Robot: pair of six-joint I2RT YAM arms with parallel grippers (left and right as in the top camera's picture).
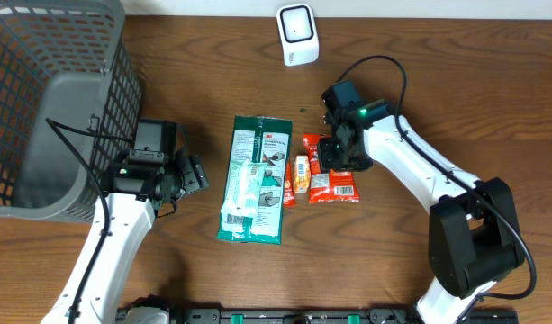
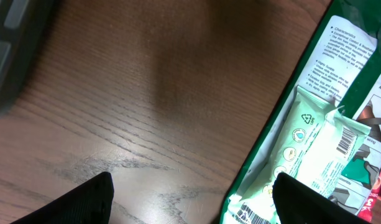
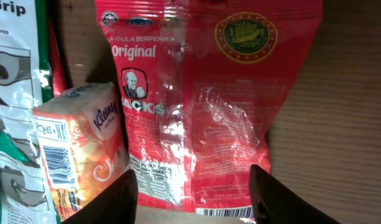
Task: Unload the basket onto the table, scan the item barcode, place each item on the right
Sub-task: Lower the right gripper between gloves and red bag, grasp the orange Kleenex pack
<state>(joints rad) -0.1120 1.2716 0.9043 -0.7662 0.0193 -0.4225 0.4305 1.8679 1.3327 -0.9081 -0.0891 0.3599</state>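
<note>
Far L: wire basket (image 1: 50,99), likely drop point for scanned goods; not in use at this step.

L gripper (image 1: 193,175): low over bare table (image 1: 203,72), betw. basket and goods. Jaws released, wide apart; nothing betw. fingertips (image 2: 78,202) but wood. Judged on standby, clear of R arm's work zone.

Centre: green 3M pack (image 1: 257,148), flat, long axis front-to-back. Pale wipes pack (image 1: 244,193) lying on top of it, own barcode face-up. Not the current target, judging by arm positions.

Rear centre: white scanner (image 1: 297,34), standing well apart from all items. Item must therefore be lifted and carried to it.

Just R of green pack: orange tissue pack (image 3: 84,149), touching L edge of red snack bag (image 3: 202,99).

Red snack bag = task item. Flat on table, R of centre. Barcode strip at its lower edge, partly cut off in R wrist view.

R gripper (image 1: 343,155): directly over bag, fingers (image 3: 106,199) straddling its lower corners. Jaws apart; no pinch crease seen, so judged not clamped yet. Contact w/ film: cannot tell.

Step in hand: pick-up approach. Caution: slick film, tissue pack alongside; risk of catching both.
</note>
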